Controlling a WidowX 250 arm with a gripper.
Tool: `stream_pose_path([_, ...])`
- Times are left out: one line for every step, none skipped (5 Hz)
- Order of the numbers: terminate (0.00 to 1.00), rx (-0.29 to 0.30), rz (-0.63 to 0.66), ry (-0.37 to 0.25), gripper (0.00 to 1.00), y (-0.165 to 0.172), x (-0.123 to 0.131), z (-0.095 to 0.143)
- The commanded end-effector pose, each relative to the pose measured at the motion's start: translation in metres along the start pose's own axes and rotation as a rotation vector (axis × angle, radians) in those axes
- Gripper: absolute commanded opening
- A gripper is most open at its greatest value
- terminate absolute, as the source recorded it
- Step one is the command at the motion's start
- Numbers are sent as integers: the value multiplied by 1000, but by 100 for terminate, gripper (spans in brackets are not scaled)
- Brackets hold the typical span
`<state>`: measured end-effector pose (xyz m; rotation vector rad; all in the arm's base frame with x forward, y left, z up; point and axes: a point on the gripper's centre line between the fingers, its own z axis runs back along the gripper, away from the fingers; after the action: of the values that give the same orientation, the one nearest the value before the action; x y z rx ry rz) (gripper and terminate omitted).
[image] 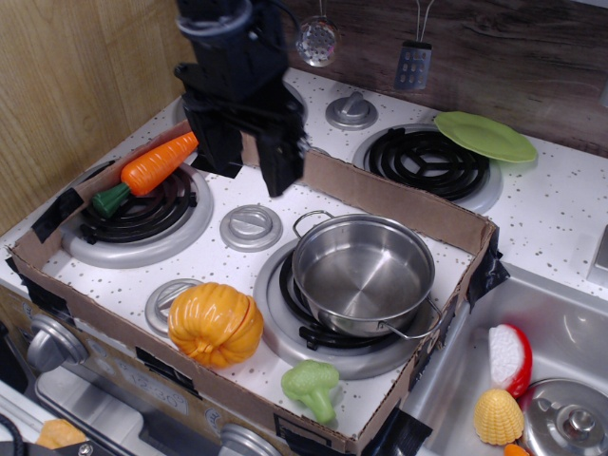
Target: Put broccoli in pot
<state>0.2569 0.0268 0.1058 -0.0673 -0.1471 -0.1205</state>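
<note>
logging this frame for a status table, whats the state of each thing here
gripper: open, empty, above the stove
pot: upright, empty, on the front right burner
broccoli: on its side, on the stove in front of the pot
pumpkin: resting left of the pot
carrot: lying on the front left burner
plate: tilted on the far burner, empty

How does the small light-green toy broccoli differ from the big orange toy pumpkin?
The small light-green toy broccoli is far smaller than the big orange toy pumpkin. The broccoli is bumpy-headed with a stem; the pumpkin is round and ribbed. Both lie along the cardboard tray's front wall.
</note>
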Motion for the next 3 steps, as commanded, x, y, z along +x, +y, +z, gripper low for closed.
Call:
stream_pose_path([0, 73, 61, -19, 100, -21, -24, 24])
stream_pose_path([0, 83, 105, -8, 100, -36, -34, 23])
stream_pose_path([0, 100, 120, -6, 100, -52, -42, 21])
